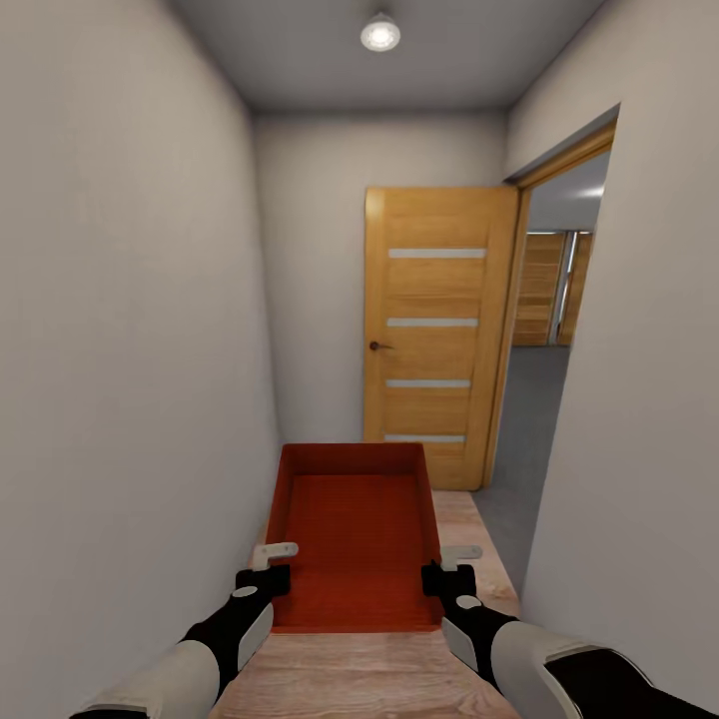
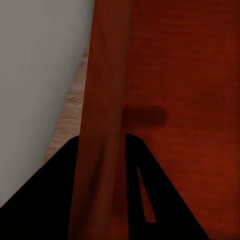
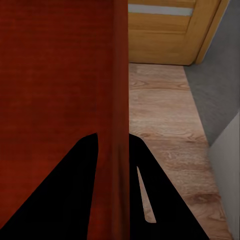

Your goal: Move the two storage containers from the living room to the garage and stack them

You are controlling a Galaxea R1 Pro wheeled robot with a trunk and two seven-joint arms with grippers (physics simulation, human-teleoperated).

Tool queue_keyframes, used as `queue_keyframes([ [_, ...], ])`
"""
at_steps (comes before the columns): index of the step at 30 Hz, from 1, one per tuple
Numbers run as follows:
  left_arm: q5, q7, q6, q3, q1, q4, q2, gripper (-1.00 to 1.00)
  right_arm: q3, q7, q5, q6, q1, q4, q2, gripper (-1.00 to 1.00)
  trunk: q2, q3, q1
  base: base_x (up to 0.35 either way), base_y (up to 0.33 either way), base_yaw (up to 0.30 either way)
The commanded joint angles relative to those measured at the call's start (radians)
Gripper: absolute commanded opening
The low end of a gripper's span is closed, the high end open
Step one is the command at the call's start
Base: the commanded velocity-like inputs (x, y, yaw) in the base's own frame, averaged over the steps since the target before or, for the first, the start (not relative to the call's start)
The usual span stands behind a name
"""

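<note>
Currently, step in hand: carrying one red box (image 1: 355, 529) down a narrow hallway toward the open doorway at the right of the frame, judged as the transit part of the task
Left wall: pale wall (image 1: 120, 350) fills the left third of the head view, close beside the box; keeping the load centred should avoid scraping it
Left gripper (image 1: 268, 567): low in the frame, left of centre, fingers pinching the box's left side wall, one inside and one outside, as the left wrist view shows (image 2: 102, 150)
Left arm pose: forearm reaches up from the lower left corner, wrist roughly level, pointing forward
Box: lower centre of the frame, held level between both arms above the wood-plank floor (image 1: 479, 539), open top up, nothing inside
Door: orange-brown door (image 1: 439, 330) stands open at the centre right, straight ahead of the box
Right gripper (image 1: 451, 567): low, right of centre, fingers clamped across the right side wall (image 3: 120, 145)
Right arm pose: mirrors the left, rising from the lower right corner
Doorway: grey floor (image 1: 534, 419) and plank garage doors (image 1: 549, 290) show through it at the right; turning needs both grips kept even so the box does not twist
</note>
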Motion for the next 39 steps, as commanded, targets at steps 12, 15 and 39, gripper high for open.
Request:
queue_keyframes([
  [12,0.008,0.007,-0.002,-0.003,0.001,0.003,0.014,-1.0,-0.039,0.009,0.032,-0.001,-0.002,-0.051,0.001,-1.0,-0.001,0.0,0.001,0.321,0.0,0.0],
  [15,0.008,0.007,-0.002,-0.003,0.001,0.003,0.014,-1.0,-0.039,0.009,0.032,-0.001,-0.002,-0.051,0.001,-1.0,-0.001,0.0,0.001,0.321,0.0,0.0],
  [39,0.008,0.007,-0.002,-0.003,0.001,0.003,0.014,-1.0,-0.039,0.009,0.032,-0.001,-0.002,-0.051,0.001,-1.0,-0.001,0.0,0.001,0.321,0.0,0.0],
])
